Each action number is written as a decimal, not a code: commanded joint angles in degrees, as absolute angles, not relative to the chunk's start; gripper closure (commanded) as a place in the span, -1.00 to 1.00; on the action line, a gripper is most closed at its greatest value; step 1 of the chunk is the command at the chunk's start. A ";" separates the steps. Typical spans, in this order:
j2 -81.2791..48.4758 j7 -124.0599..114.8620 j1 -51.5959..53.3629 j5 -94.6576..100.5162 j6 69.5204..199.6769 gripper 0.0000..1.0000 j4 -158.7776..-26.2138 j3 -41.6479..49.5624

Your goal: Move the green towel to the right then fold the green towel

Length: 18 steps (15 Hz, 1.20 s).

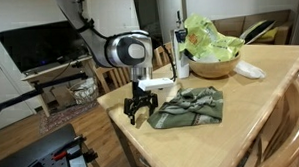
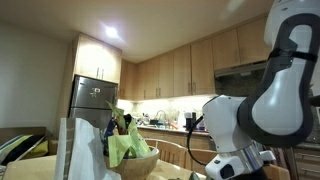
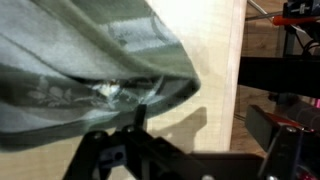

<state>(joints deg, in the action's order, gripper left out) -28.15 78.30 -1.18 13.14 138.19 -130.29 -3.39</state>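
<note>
The green towel (image 1: 190, 106) lies crumpled on the wooden table (image 1: 260, 100), in front of the bowl. It fills the upper left of the wrist view as olive cloth (image 3: 90, 55) with a pale patterned panel. My gripper (image 1: 143, 114) hangs low over the table at the towel's left edge, near the table's corner. It is open (image 3: 199, 120) with bare wood between the fingers. One finger (image 3: 140, 115) stands right at the cloth's rim; whether it touches cannot be told. In the low exterior view the towel is almost hidden.
A wooden bowl (image 1: 213, 63) holding a green plastic bag stands behind the towel, with a white bottle (image 1: 179, 50) beside it and a white object (image 1: 248, 70) further right. The table edge (image 3: 240, 90) runs close beside the gripper. The bowl (image 2: 135, 165) and my arm (image 2: 275, 90) show against kitchen cabinets.
</note>
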 commanded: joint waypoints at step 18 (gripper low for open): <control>-23.76 79.89 -3.30 12.75 136.82 -1.00 -131.80 -5.05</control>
